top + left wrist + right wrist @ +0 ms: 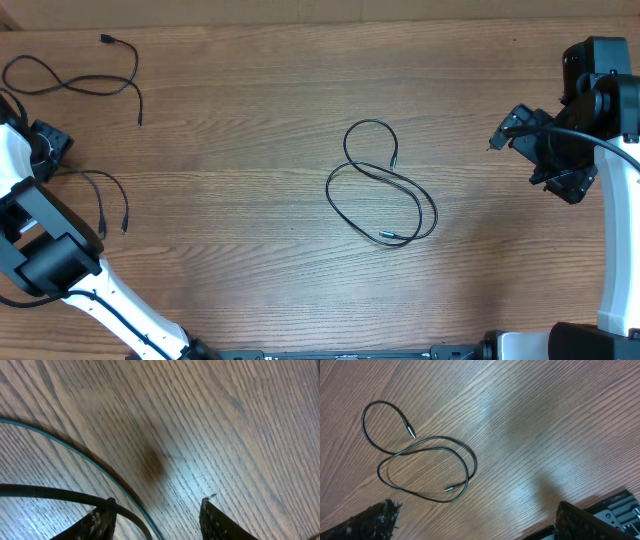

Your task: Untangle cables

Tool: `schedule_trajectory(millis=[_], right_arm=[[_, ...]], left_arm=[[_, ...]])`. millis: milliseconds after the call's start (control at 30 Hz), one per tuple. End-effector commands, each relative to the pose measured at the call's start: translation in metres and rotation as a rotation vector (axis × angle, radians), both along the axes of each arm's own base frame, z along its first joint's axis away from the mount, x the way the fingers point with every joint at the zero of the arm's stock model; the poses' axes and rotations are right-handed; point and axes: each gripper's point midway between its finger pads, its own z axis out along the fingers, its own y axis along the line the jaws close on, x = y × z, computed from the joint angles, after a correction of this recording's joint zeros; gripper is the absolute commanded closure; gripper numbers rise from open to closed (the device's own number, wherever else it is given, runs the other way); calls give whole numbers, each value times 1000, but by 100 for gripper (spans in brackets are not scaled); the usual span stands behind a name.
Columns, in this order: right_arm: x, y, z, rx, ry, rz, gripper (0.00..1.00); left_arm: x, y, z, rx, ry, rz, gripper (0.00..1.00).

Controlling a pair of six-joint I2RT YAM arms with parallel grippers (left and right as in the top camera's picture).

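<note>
Left hand stands half open, gripping nothing, one cable at its left finger. Right hand gapes wide, looped cable lying well ahead.

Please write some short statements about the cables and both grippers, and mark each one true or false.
1. Three thin cables lie apart on the table: the centre cable, the far-left cable and the near-left cable. True.
2. The right gripper grips the centre cable. False: it is open and empty, away from that cable.
3. The centre cable crosses itself. True.
4. The left gripper hovers over the centre cable. False: it is at the near-left cable.
</note>
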Motion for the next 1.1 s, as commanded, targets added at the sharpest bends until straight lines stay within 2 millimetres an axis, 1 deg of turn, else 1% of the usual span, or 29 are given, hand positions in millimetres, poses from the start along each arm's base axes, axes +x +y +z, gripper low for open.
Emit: schedule_trajectory(millis=[0, 133, 233, 367, 633, 800, 867, 1000, 1067], right_arm=[[2, -3, 1, -13, -5, -9, 0], [2, -3, 1, -13, -5, -9, 0], [2, -3, 1, -13, -5, -9, 0], [2, -3, 1, -13, -5, -9, 0], [2, -3, 1, -13, -5, -9, 0], [2, -3, 1, -13, -5, -9, 0], [2, -3, 1, -13, -5, -9, 0], [2, -3, 1, -13, -5, -9, 0], [2, -3, 1, -13, -5, -9, 0]], left_arm=[[3, -5, -9, -17, 6, -13, 46], [3, -6, -10, -18, 8, -13, 49], [2, -7, -11, -22, 12, -13, 45], [0, -9, -18, -23, 21, -13, 44], [1, -7, -18, -14, 15, -12, 46], [4, -5, -17, -5, 4, -12, 62], [3, -5, -20, -5, 9, -11, 63], [0, -7, -33, -26, 34, -12, 63], [-2, -9, -40, -36, 48, -12, 71]])
